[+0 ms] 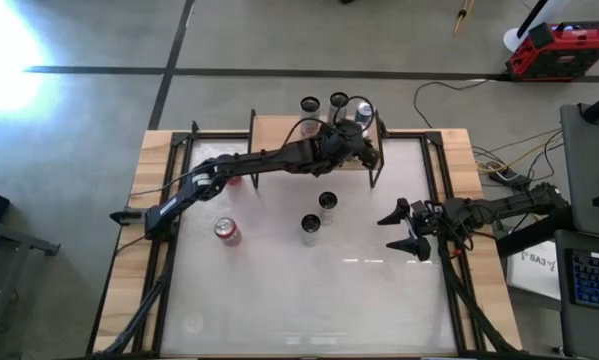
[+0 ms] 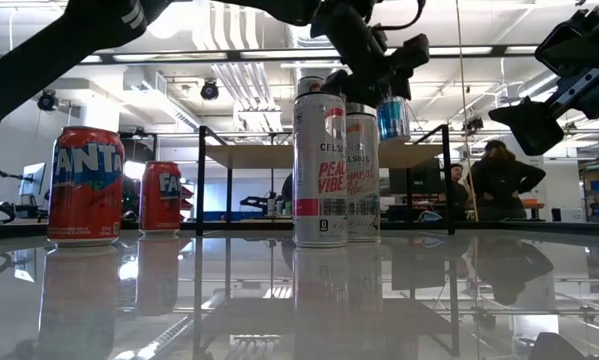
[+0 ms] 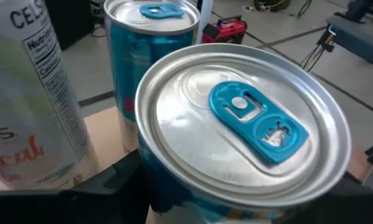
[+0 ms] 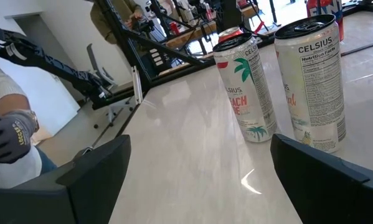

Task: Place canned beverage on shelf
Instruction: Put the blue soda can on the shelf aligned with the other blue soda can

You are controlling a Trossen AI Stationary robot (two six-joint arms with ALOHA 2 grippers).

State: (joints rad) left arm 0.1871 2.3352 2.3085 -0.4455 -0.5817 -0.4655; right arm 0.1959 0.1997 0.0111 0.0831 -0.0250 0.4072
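The shelf (image 1: 279, 135), a tan wooden top on black legs, stands at the table's far edge. A blue canned beverage (image 3: 242, 130) with a silver top and blue tab is at the shelf's right end (image 1: 362, 112), and my left gripper (image 3: 236, 208) is shut on it. Just beyond it on the shelf stand another blue can (image 3: 152, 37) and a white Celsius can (image 3: 24, 93). My right gripper (image 1: 391, 232) waits open over the table's right side, with nothing between its fingers. My left gripper holds the blue can by its side wall just under the top rim (image 3: 150, 163), one finger (image 3: 111, 186) on each side. The fingers come from the table's near left, slanting slightly down. The can is upright; whether its bottom (image 2: 392, 136) rests on the shelf top, I cannot tell.
Two tall white Celsius cans (image 1: 328, 203) (image 1: 310, 225) stand mid-table. A red Fanta can (image 1: 227, 232) stands at the left, and another (image 2: 161, 197) farther back. People (image 2: 499, 180) stand beyond the table, and a gloved hand (image 4: 9, 137) shows off its edge.
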